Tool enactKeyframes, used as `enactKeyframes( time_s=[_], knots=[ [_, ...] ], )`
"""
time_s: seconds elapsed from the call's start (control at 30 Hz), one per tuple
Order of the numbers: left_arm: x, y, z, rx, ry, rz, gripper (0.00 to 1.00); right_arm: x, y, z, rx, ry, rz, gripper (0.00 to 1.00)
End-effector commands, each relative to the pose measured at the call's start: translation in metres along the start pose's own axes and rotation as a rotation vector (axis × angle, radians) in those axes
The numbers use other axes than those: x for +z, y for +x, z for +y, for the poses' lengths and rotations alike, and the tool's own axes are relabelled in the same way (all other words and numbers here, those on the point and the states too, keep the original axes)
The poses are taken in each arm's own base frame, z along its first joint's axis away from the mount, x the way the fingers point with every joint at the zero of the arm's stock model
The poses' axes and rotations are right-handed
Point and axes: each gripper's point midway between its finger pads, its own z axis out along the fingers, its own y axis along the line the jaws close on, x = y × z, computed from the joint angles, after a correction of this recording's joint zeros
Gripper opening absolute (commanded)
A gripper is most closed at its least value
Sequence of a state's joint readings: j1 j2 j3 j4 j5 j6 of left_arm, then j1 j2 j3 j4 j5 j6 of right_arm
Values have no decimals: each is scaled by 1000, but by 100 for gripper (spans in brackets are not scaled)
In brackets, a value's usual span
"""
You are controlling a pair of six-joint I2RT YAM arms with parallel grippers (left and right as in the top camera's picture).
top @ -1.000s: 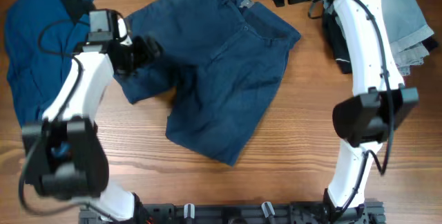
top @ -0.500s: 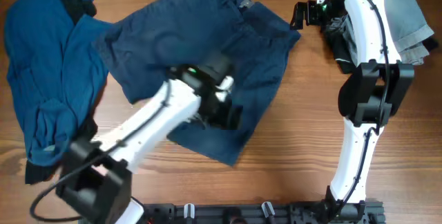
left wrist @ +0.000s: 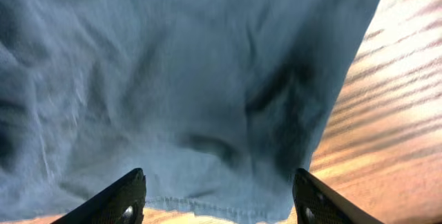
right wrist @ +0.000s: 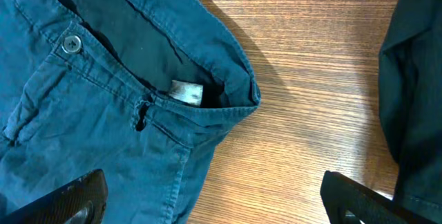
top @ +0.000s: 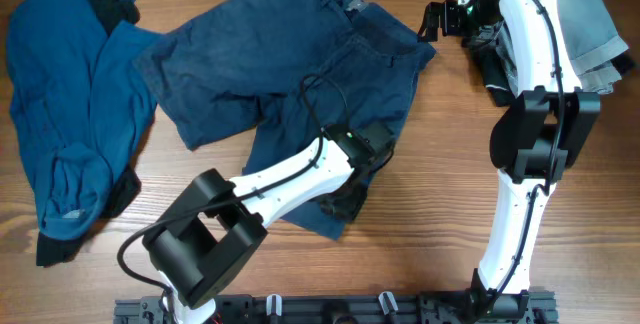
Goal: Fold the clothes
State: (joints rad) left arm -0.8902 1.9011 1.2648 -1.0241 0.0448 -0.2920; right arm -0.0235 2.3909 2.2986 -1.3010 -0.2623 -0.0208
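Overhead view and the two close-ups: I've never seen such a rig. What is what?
Two white robot arms stand at a wooden table. The overhead picture looks straight down. Each close-up comes from a camera on an arm's wrist, its two dark fingers at the bottom edge. On the table lie dark navy shorts, a brighter blue garment and pale jeans. The left hand is open over a leg hem of the shorts. The right hand is open near their waistband. Neither visibly grips anything.
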Motion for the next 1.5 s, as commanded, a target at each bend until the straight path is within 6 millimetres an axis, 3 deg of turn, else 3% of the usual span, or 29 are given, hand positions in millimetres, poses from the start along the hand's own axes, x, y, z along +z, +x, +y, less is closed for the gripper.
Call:
enactKeyframes(
  time_s=[0.0,0.1,0.23,0.27,0.3,0.33,0.37,0.5,0.57,0.7,0.8,0.97,1.03,1.1,1.2,1.23,1.27,1.3,1.47],
  knots=[
    [13,-6,-1,-16,-35,-12,68,2,-3,2,-6,-19,-10,99],
    [26,-1,-13,14,-21,24,68,2,-5,0,-8,-10,-18,100],
    [28,4,-26,48,-9,29,68,2,-7,-1,-10,-7,-26,99],
    [28,4,-30,55,-4,25,58,2,-7,-1,-10,-7,-24,99],
    [28,3,-31,58,-1,17,31,2,-6,-1,-7,-7,-19,100],
    [28,1,-32,58,1,12,14,2,-3,-1,-4,-7,-7,99],
    [28,0,-32,58,3,4,4,2,0,-1,-2,-7,2,99],
    [27,-1,-16,-33,-82,-9,4,2,0,-1,1,-8,4,99],
    [17,1,-2,-133,-111,-15,4,3,5,-1,8,-10,25,99],
    [-45,-9,22,-298,-49,-171,4,2,32,10,97,-64,134,93],
    [-76,5,37,-409,-24,-202,4,0,43,16,129,-74,184,91],
    [-80,11,31,-413,3,-196,4,19,31,34,97,-78,136,92],
    [-80,11,31,-413,2,-196,4,46,43,36,112,-70,169,83],
    [-80,11,31,-413,2,-196,4,72,47,24,159,-25,155,80],
    [-80,10,32,-413,-4,-200,4,86,43,11,195,33,116,71],
    [-80,10,33,-413,-7,-201,4,86,43,6,212,62,113,59],
    [-80,10,33,-413,-7,-201,4,85,44,3,216,80,115,23],
    [-80,10,33,-414,-9,-203,4,84,50,2,241,89,136,4],
    [-82,5,51,-448,-59,-231,4,63,75,5,288,110,230,4]
  ],
)
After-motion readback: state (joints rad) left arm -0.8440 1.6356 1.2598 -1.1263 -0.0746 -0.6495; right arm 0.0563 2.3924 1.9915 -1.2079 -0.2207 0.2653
